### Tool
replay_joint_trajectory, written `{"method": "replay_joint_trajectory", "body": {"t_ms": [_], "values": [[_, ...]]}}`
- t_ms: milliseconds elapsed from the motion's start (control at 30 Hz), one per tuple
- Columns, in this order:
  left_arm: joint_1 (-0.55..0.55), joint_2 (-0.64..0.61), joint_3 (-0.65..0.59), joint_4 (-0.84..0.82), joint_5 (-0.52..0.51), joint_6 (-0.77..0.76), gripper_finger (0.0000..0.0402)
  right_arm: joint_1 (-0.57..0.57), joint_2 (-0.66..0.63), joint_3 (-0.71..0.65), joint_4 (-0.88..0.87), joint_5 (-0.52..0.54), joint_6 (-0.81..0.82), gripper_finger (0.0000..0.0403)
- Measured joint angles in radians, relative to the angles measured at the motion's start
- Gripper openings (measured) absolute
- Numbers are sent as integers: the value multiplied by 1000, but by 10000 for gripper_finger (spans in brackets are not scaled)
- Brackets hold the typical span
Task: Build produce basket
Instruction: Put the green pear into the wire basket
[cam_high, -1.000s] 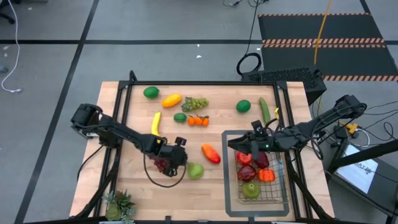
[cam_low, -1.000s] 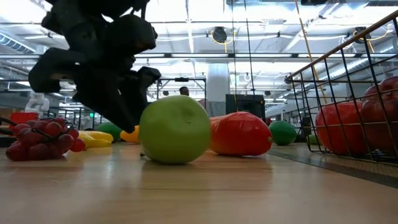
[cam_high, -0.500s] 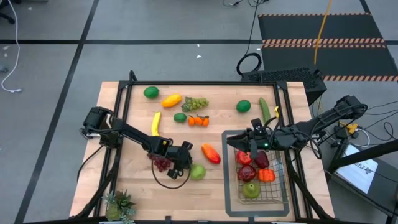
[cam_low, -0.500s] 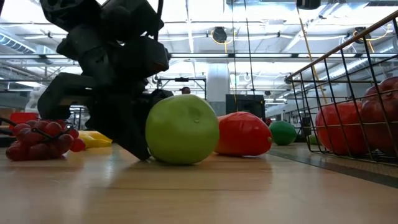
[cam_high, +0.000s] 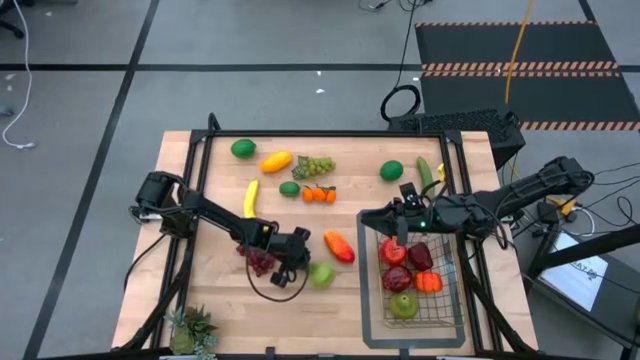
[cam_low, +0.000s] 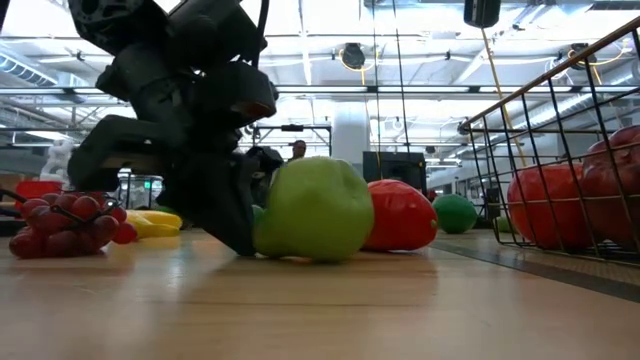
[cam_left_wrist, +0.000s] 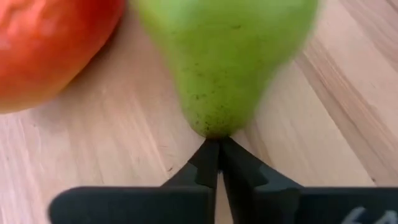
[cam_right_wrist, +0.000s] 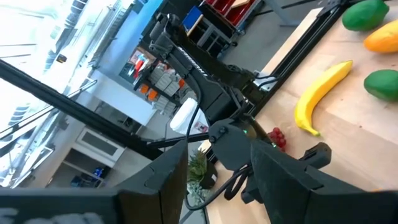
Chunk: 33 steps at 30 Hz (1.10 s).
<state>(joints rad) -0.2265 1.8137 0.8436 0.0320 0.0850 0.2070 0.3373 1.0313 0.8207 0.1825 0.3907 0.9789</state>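
Observation:
A green pear (cam_high: 322, 273) lies on its side on the wooden table, beside a red-orange mango (cam_high: 339, 246). My left gripper (cam_high: 306, 267) is shut, slanting down, with its fingertips (cam_left_wrist: 214, 155) at the pear's narrow end. A bunch of red grapes (cam_high: 260, 262) lies just left of that gripper. The wire basket (cam_high: 455, 290) stands at the near right on a flat grey tray and holds red fruits (cam_high: 395, 255), an orange piece (cam_high: 428, 282) and a green apple (cam_high: 404, 305). My right gripper (cam_high: 400, 210) hangs open and level above the basket's far edge, holding nothing. My left gripper's shut fingertips (cam_low: 245, 235) meet the pear's narrow end (cam_left_wrist: 214, 132), coming slantwise from above and from the table's left, along the pear's length. Whether a stem sits between the tips cannot be told. The pear (cam_low: 315, 210) rests on the table on its side.
More produce lies on the far half: a banana (cam_high: 250, 197), limes (cam_high: 243, 149) (cam_high: 391, 171), a yellow mango (cam_high: 276, 161), green grapes (cam_high: 318, 165), small oranges (cam_high: 319, 194) and a cucumber (cam_high: 425, 178). A potted plant (cam_high: 192, 328) stands at the near left corner. A cable loop (cam_high: 270, 290) trails under the left arm.
My left gripper has come down toward the pear and shut, its tips reaching the pear's narrow end. The pear has slid a little toward the table's right and turned, staying on the table. My right gripper has swung slightly toward the far edge over the basket, still open.

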Motion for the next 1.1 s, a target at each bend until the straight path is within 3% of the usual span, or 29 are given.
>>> {"method": "replay_joint_trajectory", "body": {"t_ms": [200,367,767,1100], "values": [[3,-20,-2,-13,-14,-47,11,-27,-2,0,-1,-7,0,171],[4,-106,23,-108,-70,-79,6,-29,-4,0,0,-3,0,171],[-7,-338,121,-501,-239,-73,3,-51,1,0,-85,84,26,171],[-53,-408,322,-767,-401,51,2,-139,90,94,-88,29,151,175]]}}
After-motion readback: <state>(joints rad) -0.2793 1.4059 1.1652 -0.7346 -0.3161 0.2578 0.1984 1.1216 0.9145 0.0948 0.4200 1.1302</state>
